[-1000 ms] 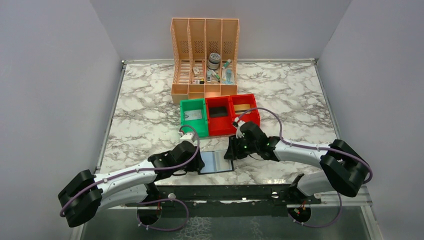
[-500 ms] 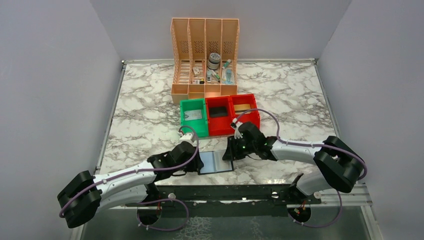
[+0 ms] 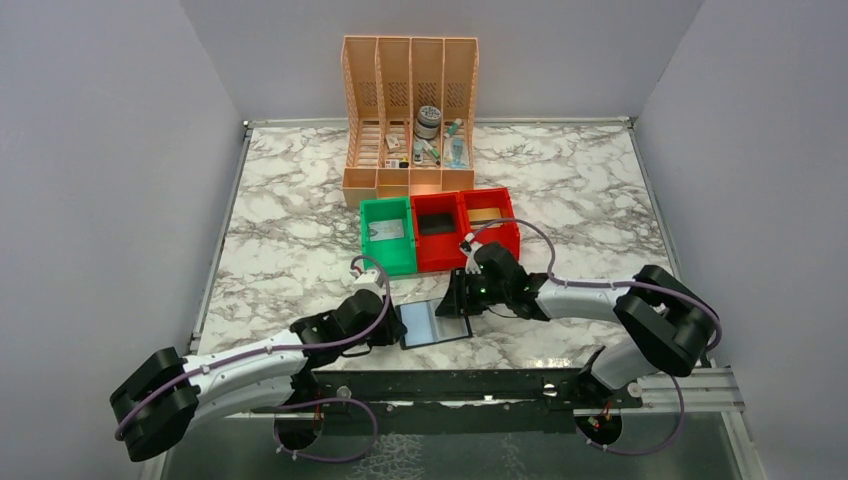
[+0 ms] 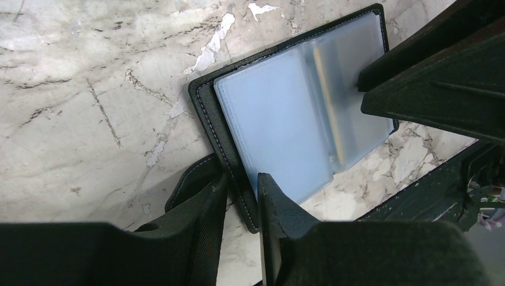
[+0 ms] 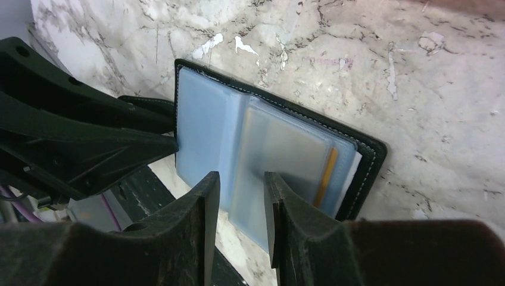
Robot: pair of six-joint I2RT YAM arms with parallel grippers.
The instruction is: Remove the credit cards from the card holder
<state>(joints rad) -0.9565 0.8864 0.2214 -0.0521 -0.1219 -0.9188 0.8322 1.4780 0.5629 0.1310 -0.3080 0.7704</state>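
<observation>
The card holder (image 3: 435, 322) lies open on the marble near the front edge, its pale blue sleeves (image 4: 280, 119) facing up. One tan credit card (image 5: 326, 176) shows edge-on inside a right-hand sleeve, also seen as a tan credit card (image 4: 329, 113) from the left wrist. My left gripper (image 3: 393, 328) is at the holder's left side. Its jaws (image 4: 241, 179) are closed on the black stitched edge. My right gripper (image 3: 455, 300) hangs over the right half, its jaws (image 5: 241, 179) apart above the sleeves and holding nothing.
Behind the holder stand a green bin (image 3: 388, 250) with a pale card, a red bin (image 3: 437, 250) with a dark card and a second red bin (image 3: 505, 235) with a tan card. A peach file organiser (image 3: 408, 110) stands at the back. A black rail (image 3: 450, 385) runs along the front edge.
The left jaws have narrowed onto the holder's left edge. The right gripper has shifted left, further over the open holder. The holder has barely moved.
</observation>
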